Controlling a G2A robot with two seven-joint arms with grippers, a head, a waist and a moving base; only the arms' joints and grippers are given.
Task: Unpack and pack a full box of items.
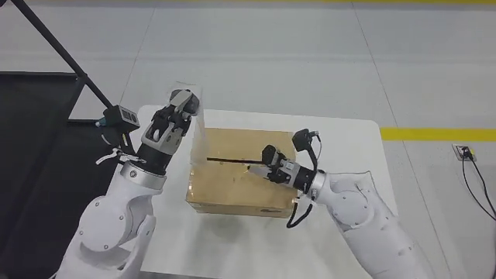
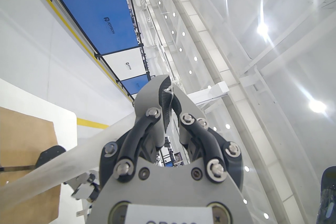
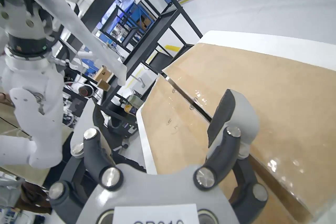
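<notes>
Top view: we saw closed box (image 1: 232, 182) on table (image 1: 345, 136); left gripper (image 1: 184, 105) high over its far-left corner, likely peeling clear tape strip (image 1: 199, 130). Left wrist view: jaws pinched strip. Right wrist view: right gripper (image 3: 160, 128), jaws spread, above seam (image 3: 183, 97), probably to steady box.

Bright ceiling lights (image 2: 262, 29), streaky glare, soft shadows.

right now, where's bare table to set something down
Widest bare table lies between the cardboard box and the table's right edge; a narrow band behind the box. Crowded: box's left side, where left claw holds a clear strip; right claw over the box.
</notes>
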